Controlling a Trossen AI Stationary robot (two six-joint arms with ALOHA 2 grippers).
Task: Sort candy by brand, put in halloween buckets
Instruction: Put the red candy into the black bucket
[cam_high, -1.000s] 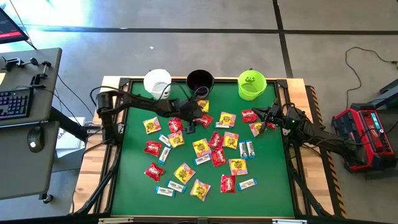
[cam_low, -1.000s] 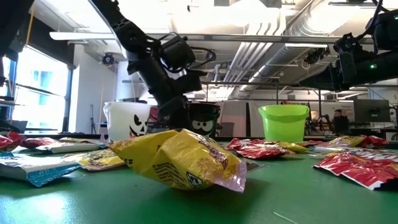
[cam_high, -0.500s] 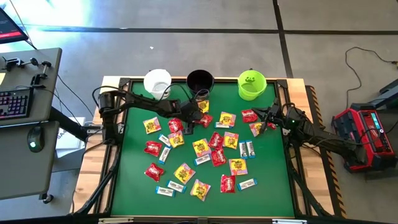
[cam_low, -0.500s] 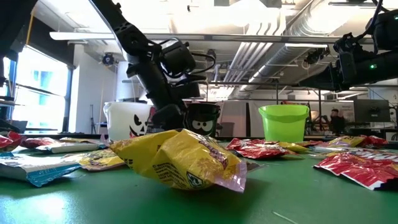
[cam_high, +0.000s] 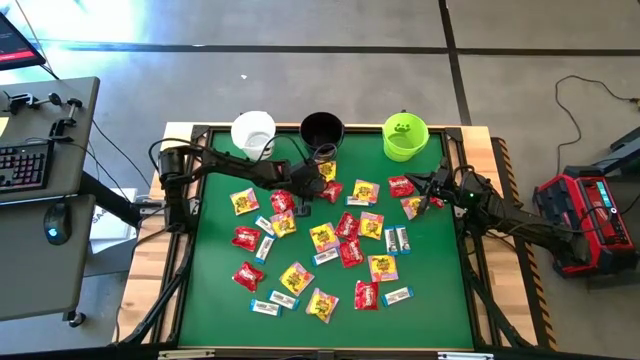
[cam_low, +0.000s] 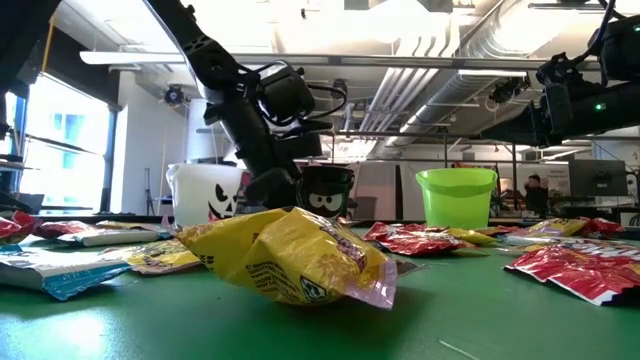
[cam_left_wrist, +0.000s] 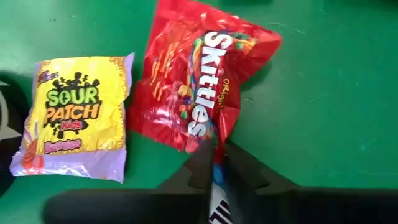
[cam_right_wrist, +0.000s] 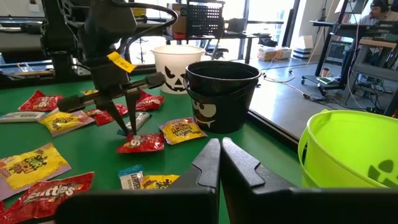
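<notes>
Table's far edge: white bucket (cam_high: 253, 131), black bucket (cam_high: 322, 129), green bucket (cam_high: 404, 136).

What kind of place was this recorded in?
Likely a robotics lab or open workshop: bare ceiling ducts run overhead, a desk with a keyboard stands beside the green table, and workstations fill the room behind.

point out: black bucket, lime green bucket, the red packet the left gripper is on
black bucket (cam_right_wrist: 224, 99), right wrist view, front wall
lime green bucket (cam_high: 404, 138), high view, rim
red packet (cam_left_wrist: 199, 74), left wrist view, printed face

Green table (cam_high: 210, 290), candy (cam_high: 296, 279), buckets (cam_high: 254, 130)
</notes>
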